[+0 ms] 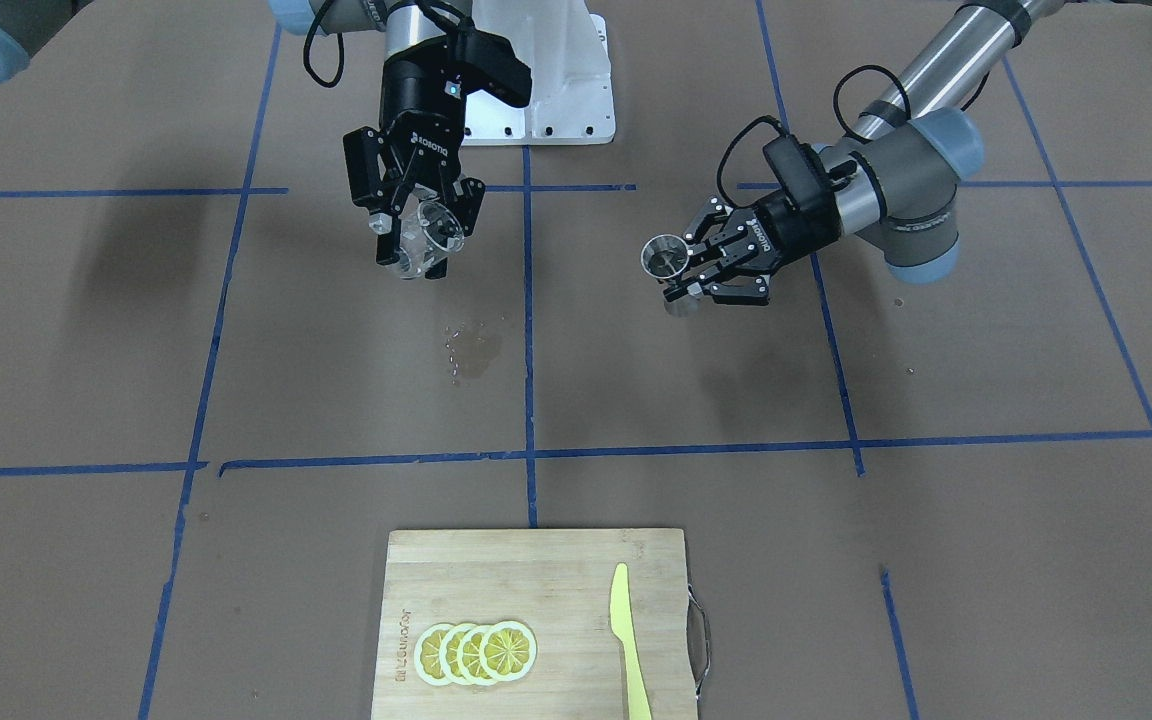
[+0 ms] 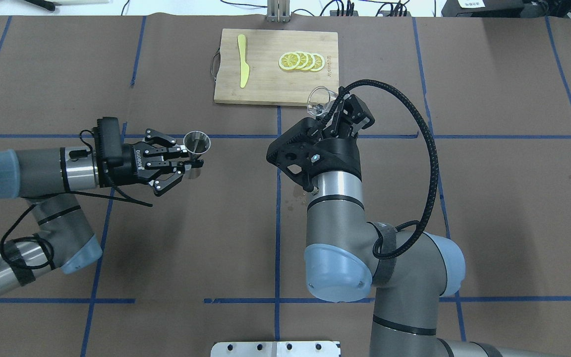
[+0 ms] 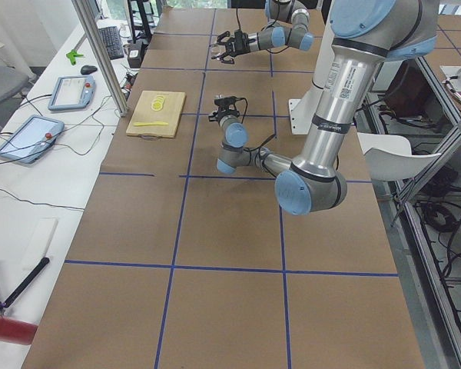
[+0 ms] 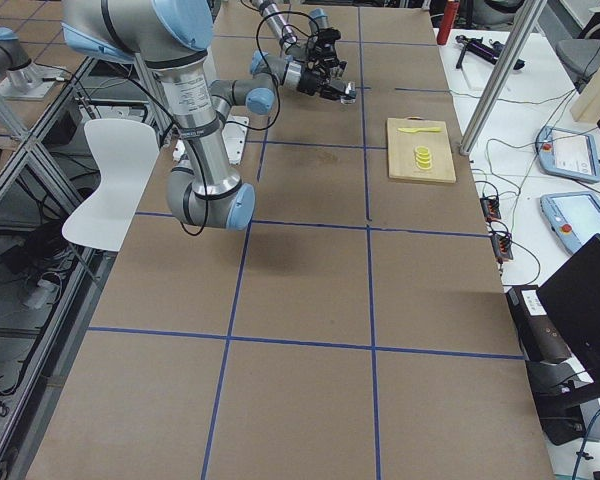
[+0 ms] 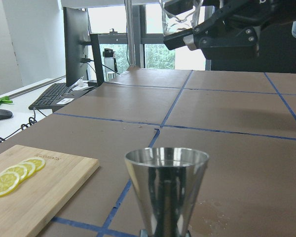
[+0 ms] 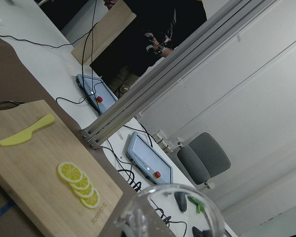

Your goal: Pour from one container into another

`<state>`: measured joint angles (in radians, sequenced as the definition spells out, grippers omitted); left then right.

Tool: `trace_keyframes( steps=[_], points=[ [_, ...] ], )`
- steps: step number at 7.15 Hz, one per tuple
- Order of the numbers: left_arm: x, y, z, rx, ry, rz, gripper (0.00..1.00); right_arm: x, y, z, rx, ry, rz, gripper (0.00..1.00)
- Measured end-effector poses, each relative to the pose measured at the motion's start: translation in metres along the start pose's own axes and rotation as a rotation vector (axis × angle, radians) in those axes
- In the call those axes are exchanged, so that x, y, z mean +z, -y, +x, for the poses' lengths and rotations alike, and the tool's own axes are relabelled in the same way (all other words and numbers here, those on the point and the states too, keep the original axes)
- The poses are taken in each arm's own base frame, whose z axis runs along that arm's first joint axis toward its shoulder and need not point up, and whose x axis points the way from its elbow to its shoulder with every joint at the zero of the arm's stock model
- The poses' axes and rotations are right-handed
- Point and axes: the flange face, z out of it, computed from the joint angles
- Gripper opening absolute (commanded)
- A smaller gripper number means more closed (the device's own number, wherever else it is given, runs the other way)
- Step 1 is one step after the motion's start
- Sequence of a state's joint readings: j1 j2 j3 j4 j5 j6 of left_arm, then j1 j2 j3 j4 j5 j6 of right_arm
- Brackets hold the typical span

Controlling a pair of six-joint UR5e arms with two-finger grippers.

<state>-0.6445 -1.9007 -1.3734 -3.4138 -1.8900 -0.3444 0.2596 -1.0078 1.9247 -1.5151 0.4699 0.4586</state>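
Steel jigger [image 5: 166, 190], clear glass [image 1: 424, 238], seemingly empty

Wooden cutting board [image 1: 536, 580], four overlapping lemon slices [image 1: 476, 652], yellow knife [image 1: 628, 640], wet patch [image 1: 471, 350]

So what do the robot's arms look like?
The left arm and right arm are silver-grey tubes with pale blue caps on the joints. The left gripper and right gripper are black with white lettering and two jaws each. Black cables loop along both arms.
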Motion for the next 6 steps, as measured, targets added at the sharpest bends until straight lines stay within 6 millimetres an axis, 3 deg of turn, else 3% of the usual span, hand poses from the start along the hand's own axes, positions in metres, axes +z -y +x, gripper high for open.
trace_keyframes(
  steps=[2,4,6],
  points=[
    [-0.053,-0.017,0.011,-0.056,-0.049,-0.009,0.00,0.000,0.000,0.000,0.001,0.000,0.001,0.00],
    [-0.108,-0.021,0.032,-0.134,-0.066,-0.019,0.00,0.000,0.000,0.000,0.001,0.000,0.001,0.00],
    [-0.139,-0.025,0.035,-0.246,0.011,0.025,0.00,-0.001,0.000,0.002,0.003,0.000,0.002,0.00]
  ],
)
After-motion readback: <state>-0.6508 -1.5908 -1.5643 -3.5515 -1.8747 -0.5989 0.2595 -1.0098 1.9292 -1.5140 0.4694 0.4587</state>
